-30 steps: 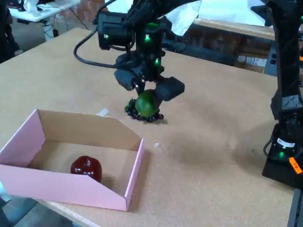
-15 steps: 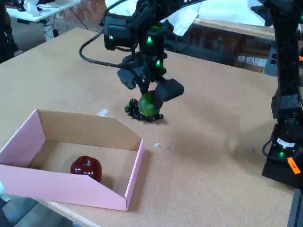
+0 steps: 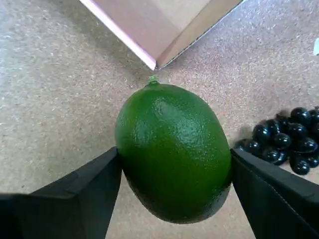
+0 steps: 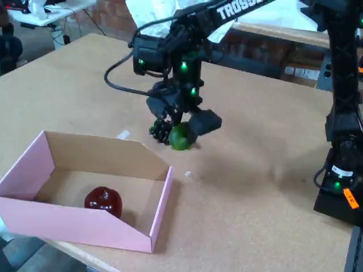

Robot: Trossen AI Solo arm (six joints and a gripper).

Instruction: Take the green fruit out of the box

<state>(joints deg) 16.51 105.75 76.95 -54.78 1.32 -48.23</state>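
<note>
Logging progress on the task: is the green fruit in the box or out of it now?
Out. The green fruit sits between the gripper fingers beside the black grapes, beyond the box.

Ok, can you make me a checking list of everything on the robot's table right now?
Surface: brown table, a few small white scraps on it.
Job's things: green fruit outside the pink box, low over the table; whether it touches, cannot tell.
Clutter: dark red fruit inside the box; black grapes on the table beside the green fruit.
Grippers: gripper, jaws closed on the green fruit's sides.
Cables: black cable looping off the arm.
Surroundings: black stand at the right in the fixed view; another table behind.
</note>
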